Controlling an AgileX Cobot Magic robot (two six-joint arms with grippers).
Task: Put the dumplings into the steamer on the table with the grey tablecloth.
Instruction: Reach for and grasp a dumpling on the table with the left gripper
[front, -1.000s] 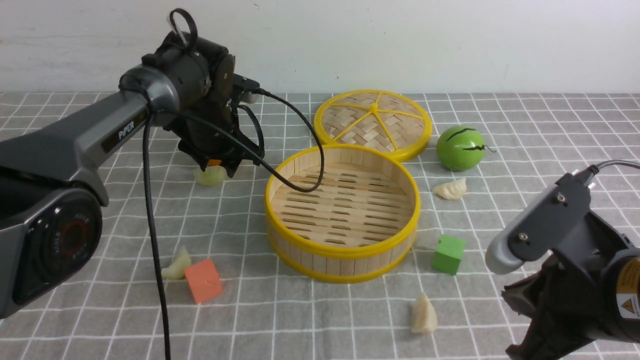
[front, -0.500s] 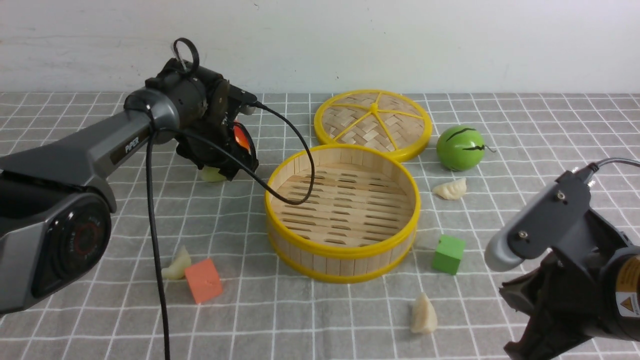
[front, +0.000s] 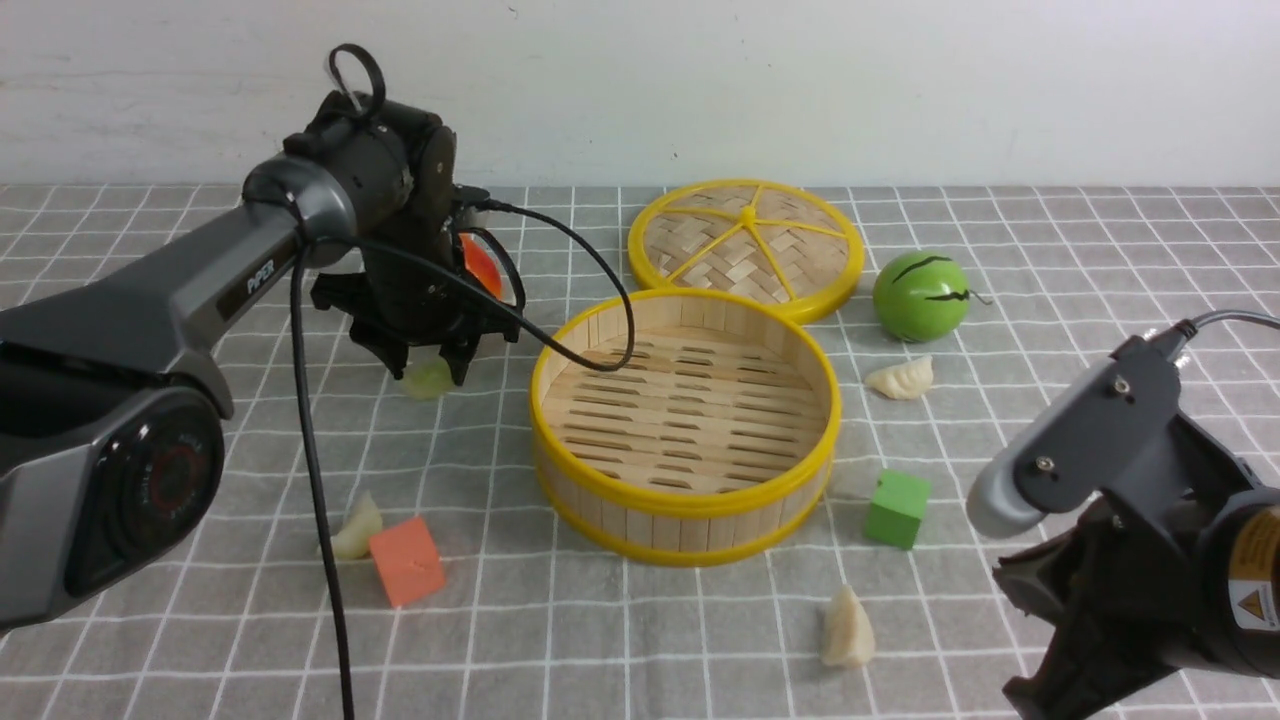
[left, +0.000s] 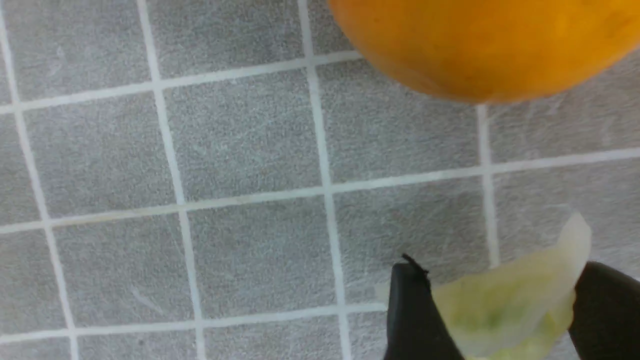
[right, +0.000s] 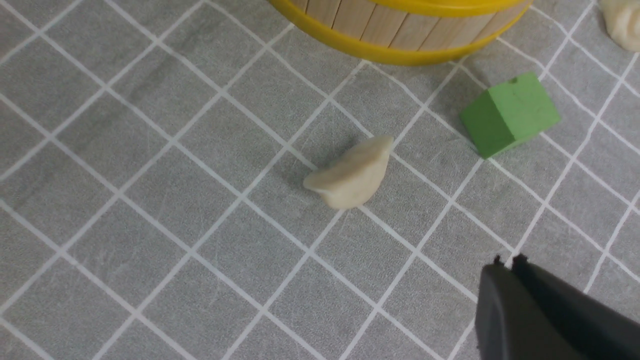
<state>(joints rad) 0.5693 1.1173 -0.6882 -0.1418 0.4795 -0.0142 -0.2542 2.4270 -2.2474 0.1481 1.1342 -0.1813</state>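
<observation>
The round bamboo steamer (front: 685, 505) stands mid-table on the grey tablecloth (front: 480, 640) with nothing in it. Left of it my left gripper (front: 428, 372) points down, its two fingers open just over a pale greenish dumpling (left: 505, 305), not yet gripping it, that lies on the cloth. Three more dumplings lie loose: one (front: 355, 528) by the orange cube, one (front: 901, 379) right of the steamer, one (front: 846, 628) in front. My right gripper (right: 509, 260) is shut and holds nothing, hanging above the cloth near that front dumpling (right: 352, 175).
The woven lid (front: 745, 245) leans behind the steamer. A green round fruit (front: 920, 295) sits at the right, an orange fruit (left: 480, 45) just behind my left gripper. An orange cube (front: 406, 561) and a green cube (front: 897, 508) lie in front.
My left wrist has turned so that its fingers straddle the greenish dumpling, and the jaws are as far open as before. The right arm has barely shifted.
</observation>
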